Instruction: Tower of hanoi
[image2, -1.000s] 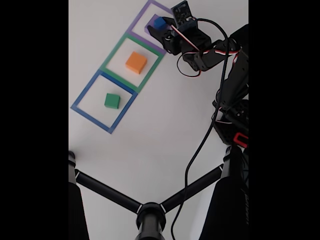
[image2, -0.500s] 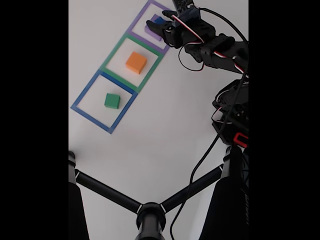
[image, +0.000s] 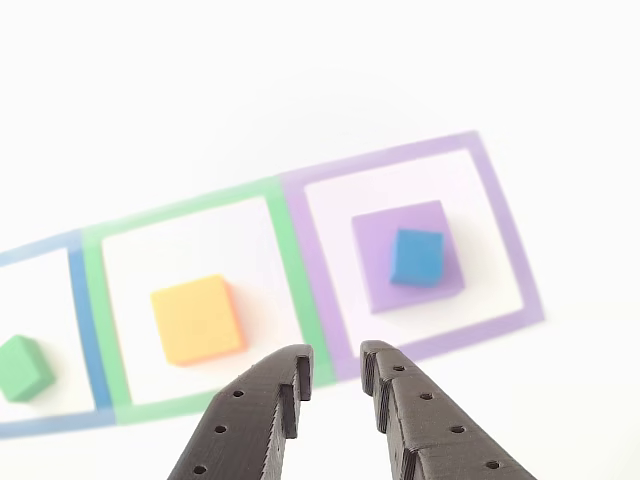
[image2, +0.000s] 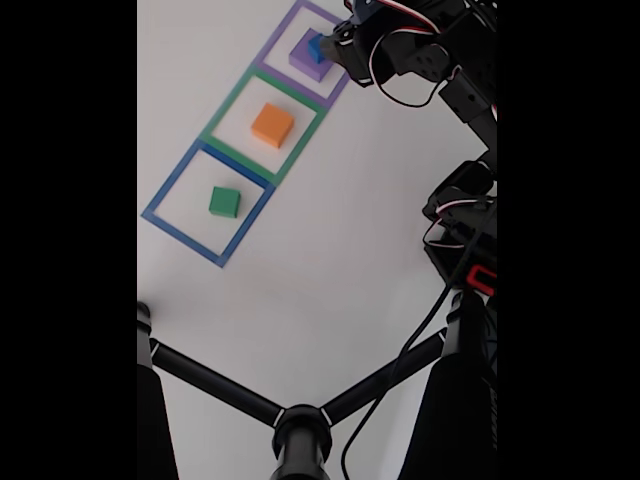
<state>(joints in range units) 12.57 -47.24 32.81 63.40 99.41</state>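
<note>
Hovering just off the purple slab (image: 408, 268), on its near side in the other view, with nothing between the two black fingers (image: 255, 420): the tool (image: 334, 358), spread by a narrow gap, tips over the purple outline (image: 500, 215) taped on the white counter (image: 300, 80). Resting on top of the purple slab, a little off centre toward its right edge in that view, turned slightly against the slab's sides: the blue cube (image: 416, 257). Lying flat inside the purple outline, clear of the tape on every side: the slab itself. To the left of the slab in that view, alone inside the green outline (image: 280, 235): the orange block (image: 197, 318). Further left of the slab, cut by the picture edge, inside the blue outline (image: 82, 320): the green block (image: 22, 367). Seen from the fixed view, same row running down and left from the purple slab (image2: 308, 56): blue cube (image2: 316, 46) on top, then orange block (image2: 272, 125), then green block (image2: 224, 201), each well apart. Close beside the slab's right edge there, part hidden among cables: the tool (image2: 340, 48).
</note>
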